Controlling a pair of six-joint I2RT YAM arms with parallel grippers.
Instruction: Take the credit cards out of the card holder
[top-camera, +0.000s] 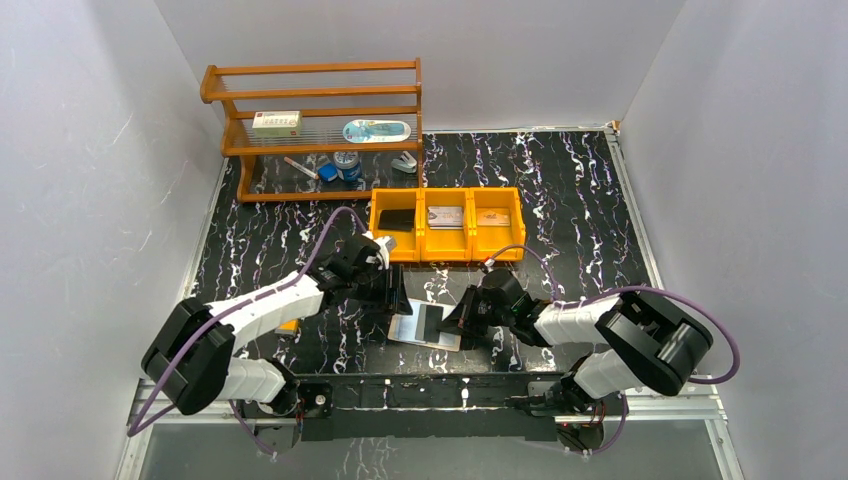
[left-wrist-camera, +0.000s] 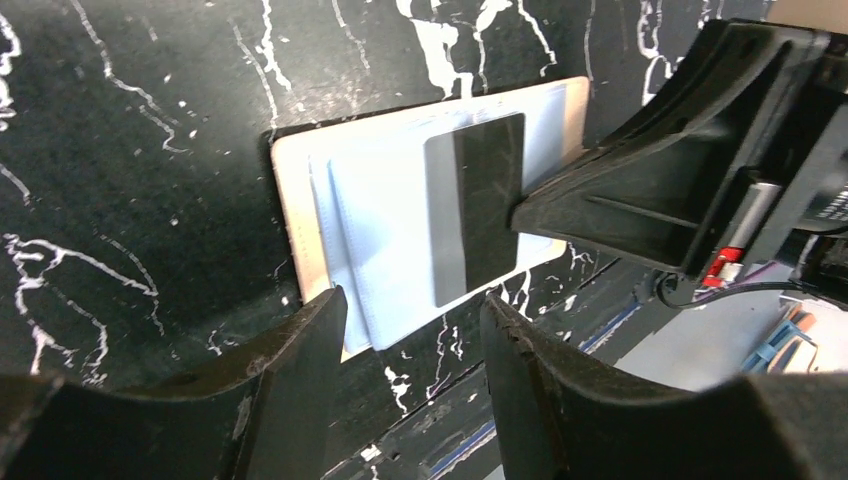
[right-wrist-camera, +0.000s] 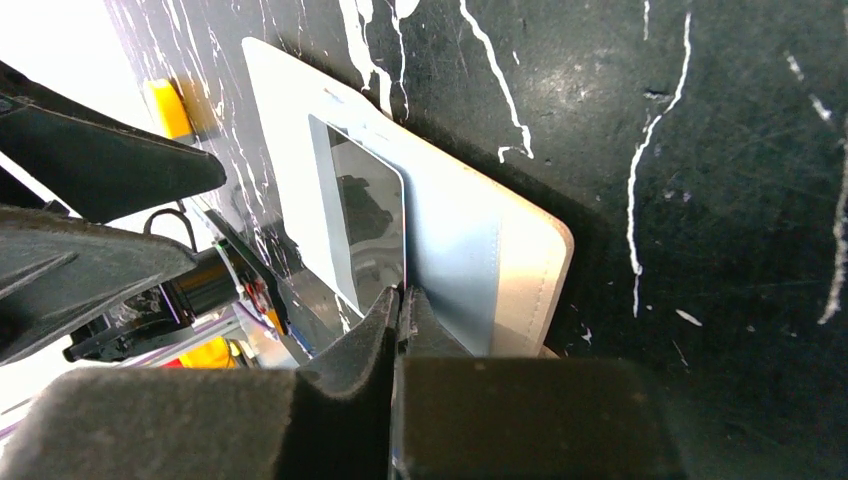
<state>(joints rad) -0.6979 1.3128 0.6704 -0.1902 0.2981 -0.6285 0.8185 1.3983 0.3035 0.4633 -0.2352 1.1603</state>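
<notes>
I have my left gripper (left-wrist-camera: 413, 305) spread over the tan folding card holder (left-wrist-camera: 292, 215). My right gripper (right-wrist-camera: 402, 296) is pressed together at the edge of the dark glossy plastic card (left-wrist-camera: 490, 195). The orange three-bin plastic tray (top-camera: 446, 192) sits behind.

Top cam: high at the near edge, looks down over whole table (top-camera: 560, 200). L & R wrist cams: v. close, tilted down from opposite sides. All 3 share the open card holder (top-camera: 405, 330).
</notes>
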